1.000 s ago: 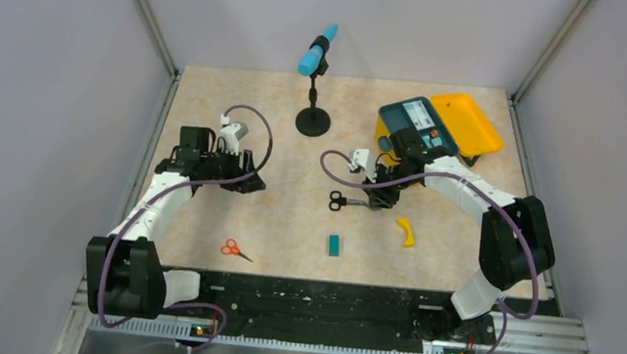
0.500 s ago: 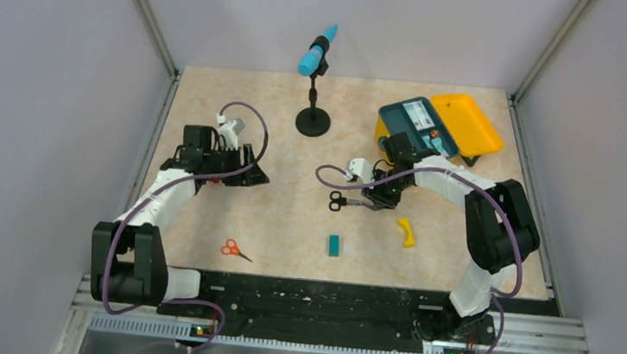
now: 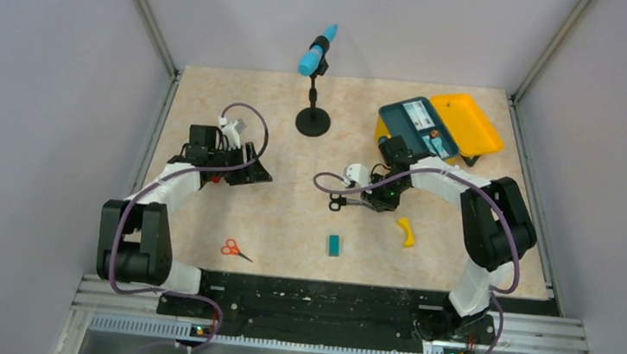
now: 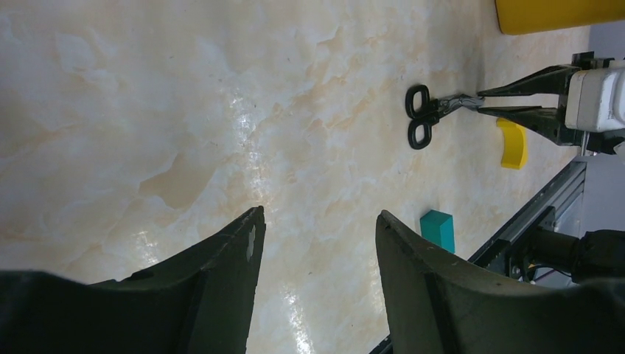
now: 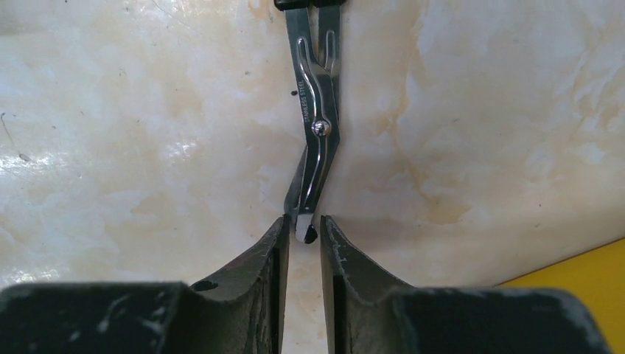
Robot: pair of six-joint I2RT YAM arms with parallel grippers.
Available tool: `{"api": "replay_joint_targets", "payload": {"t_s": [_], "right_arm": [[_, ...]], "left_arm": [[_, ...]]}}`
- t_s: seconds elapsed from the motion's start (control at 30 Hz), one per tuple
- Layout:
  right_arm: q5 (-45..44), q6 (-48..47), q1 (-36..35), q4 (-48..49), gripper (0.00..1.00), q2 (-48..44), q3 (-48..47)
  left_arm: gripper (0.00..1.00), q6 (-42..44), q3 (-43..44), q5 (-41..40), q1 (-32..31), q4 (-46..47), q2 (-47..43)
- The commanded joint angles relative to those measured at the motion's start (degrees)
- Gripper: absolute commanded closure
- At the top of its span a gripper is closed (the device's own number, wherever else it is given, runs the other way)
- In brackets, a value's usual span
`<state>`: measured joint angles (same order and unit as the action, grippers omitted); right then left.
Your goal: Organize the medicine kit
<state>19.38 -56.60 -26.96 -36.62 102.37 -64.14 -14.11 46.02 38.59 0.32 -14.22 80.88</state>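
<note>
From above, the right gripper [image 3: 366, 201] had lowered onto the black scissors [image 3: 338, 201] mid-table; the medicine kit [image 3: 419, 122] lay open at the far-right corner; left wrist: left gripper [image 4: 317, 228] gaped, empty; right wrist: jaws nearly closed round the blade tip, grip unclear; pickup looked near.

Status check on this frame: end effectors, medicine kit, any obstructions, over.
Left end effector open, empty. Right end effector closing on tip of black-handled steel scissors. Yellow plastic medicine kit open, lid back. No obstruction seen.

Lab robot cell: grey panel walls [image 3: 51, 74] around a marble-patterned table [image 3: 289, 218].
</note>
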Motion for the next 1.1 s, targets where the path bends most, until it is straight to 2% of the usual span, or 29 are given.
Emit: {"api": "replay_joint_targets", "payload": {"t_s": [0.0,0.3,0.5,0.67,0.8,0.97,1.07], "right_arm": [[-1.49,-0.60,-1.75,1.58,0.82,2.31,1.57],[-7.73,-4.50,-6.27,10.93,1.00,0.01,11.58],[-8.35,-3.82,-7.31,13.80,1.00,0.25,14.21],[-8.38,-3.52,-7.32,13.92,1.00,0.46,13.93],[-8.17,-3.43,-7.37,13.76,1.00,0.98,13.05],[-8.12,-3.08,-7.42,13.43,1.00,1.82,11.72],[-8.15,-3.08,-7.42,13.39,1.00,2.00,11.25]], "left_arm": [[0.38,-2.74,2.53,1.75,-0.05,4.32,1.91],[0.38,-3.84,5.58,4.99,-7.50,7.93,10.83],[0.39,-1.12,10.90,8.84,-11.79,8.94,19.86],[0.40,-2.36,15.07,13.19,-14.98,13.44,24.67],[0.40,-2.24,19.69,14.12,-18.60,13.36,28.24],[0.51,-1.04,25.39,15.22,-21.62,11.56,32.81],[0.62,0.17,27.79,15.65,-22.45,9.57,34.57]]}}
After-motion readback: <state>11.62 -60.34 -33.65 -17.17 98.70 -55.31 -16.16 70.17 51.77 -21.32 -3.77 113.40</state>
